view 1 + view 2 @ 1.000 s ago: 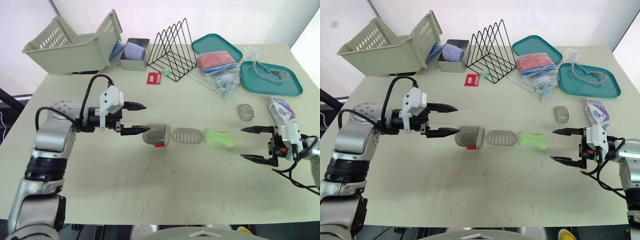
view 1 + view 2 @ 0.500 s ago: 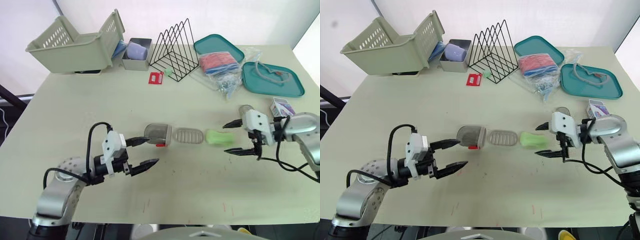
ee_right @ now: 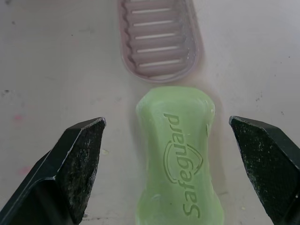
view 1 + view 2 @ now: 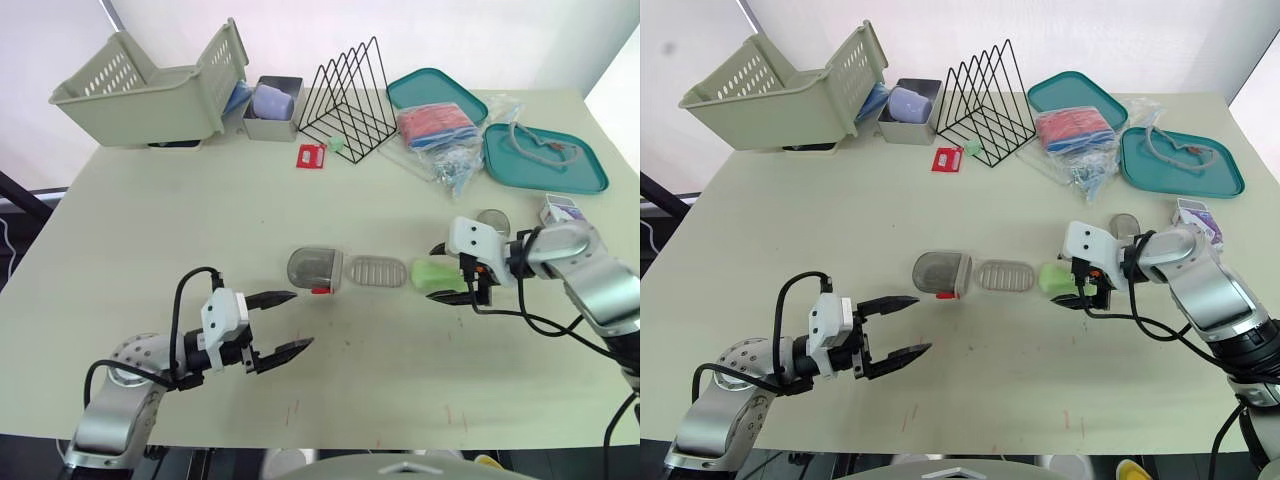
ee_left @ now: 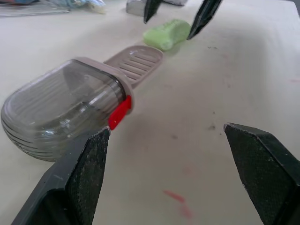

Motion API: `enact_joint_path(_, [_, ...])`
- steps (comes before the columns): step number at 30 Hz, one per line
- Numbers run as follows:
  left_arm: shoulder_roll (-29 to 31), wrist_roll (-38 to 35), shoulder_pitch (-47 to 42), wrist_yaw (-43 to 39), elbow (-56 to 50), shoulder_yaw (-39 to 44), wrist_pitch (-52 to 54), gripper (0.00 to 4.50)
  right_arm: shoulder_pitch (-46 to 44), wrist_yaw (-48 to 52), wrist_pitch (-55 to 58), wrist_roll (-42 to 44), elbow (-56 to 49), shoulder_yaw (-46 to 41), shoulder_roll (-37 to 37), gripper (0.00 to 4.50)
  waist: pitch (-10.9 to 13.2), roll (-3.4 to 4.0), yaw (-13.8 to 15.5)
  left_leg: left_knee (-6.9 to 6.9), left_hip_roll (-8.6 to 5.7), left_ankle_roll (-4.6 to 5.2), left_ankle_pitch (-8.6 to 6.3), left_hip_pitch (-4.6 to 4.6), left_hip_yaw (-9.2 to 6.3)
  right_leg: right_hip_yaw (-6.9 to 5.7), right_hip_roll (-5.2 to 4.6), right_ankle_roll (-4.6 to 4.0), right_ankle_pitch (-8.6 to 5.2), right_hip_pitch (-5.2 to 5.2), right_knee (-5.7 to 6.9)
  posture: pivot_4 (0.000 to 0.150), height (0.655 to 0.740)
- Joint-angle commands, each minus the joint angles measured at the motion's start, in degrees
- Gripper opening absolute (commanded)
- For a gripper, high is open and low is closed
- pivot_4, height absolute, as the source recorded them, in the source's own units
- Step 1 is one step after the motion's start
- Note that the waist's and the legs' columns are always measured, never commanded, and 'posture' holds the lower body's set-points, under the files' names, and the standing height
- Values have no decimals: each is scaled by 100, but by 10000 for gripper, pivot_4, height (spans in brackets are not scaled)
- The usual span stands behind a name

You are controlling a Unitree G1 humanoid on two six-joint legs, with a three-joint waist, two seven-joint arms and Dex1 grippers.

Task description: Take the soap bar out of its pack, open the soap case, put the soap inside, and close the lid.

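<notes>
Beige counter: green soap bar lies unwrapped, flat, just beside ribbed grey tray of opened clear-domed soap case. Your right tool gapes astride bar; centre it, lower, pinch long sides. Your left tool open, empty.

green soap, ribbed grey tray

The left gripper is no longer up at the clear cover of the soap case. It now hangs well back from it, low over the near part of the table, close to the robot. The right gripper is away from the table's right edge and in at the green soap bar, one finger on either side with a gap to each.
</notes>
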Motion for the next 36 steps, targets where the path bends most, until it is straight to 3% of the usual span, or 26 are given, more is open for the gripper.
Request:
enact_joint_path(1, [87,40,10,-143,61,-27,-310,41192,-79,-94,204,-77,-207,-14,-81,44647,0,0,-1,0,0,0,0,0,0,0,0,0,0,0,0,1500,7400])
enact_joint_path(21, [117,-35,-173,71,-249,-281,-173,41192,57,-427,740,-77,-163,26,5,44647,0,0,-9,-2,1,0,0,0,-1,0,2,0,0,-1,0,1500,7400])
enact_joint_path(24, [120,-24,-202,112,-290,-302,-133,45000,69,-442,748,-90,-148,50,18,35710,0,0,-9,-3,1,0,0,0,-1,0,2,0,0,-1,0,1500,7400])
enact_joint_path(26, [123,-19,-204,119,-283,-306,-137,45000,73,-444,705,-121,-132,79,13,26363,0,0,-9,-3,1,0,0,0,-1,0,2,0,0,-1,-1,1500,7400])
enact_joint_path(27, [124,-14,-199,118,-274,-307,-149,45000,74,-448,701,-121,-132,83,14,19610,-1,-1,-8,-3,1,0,0,-1,-1,0,2,0,0,-1,-1,1500,7400])
enact_joint_path(28, [124,-7,-198,118,-262,-310,-161,45000,70,-450,701,-120,-131,86,21,16392,-2,-5,-9,-3,1,0,0,0,-1,0,2,0,0,0,-1,1500,7400])
enact_joint_path(36, [103,45,-148,113,-98,-275,-335,45000,-197,-186,156,-27,-19,-101,-56,15917,0,-4,-20,-3,1,0,0,0,-1,0,2,0,0,-1,-1,1500,7400])
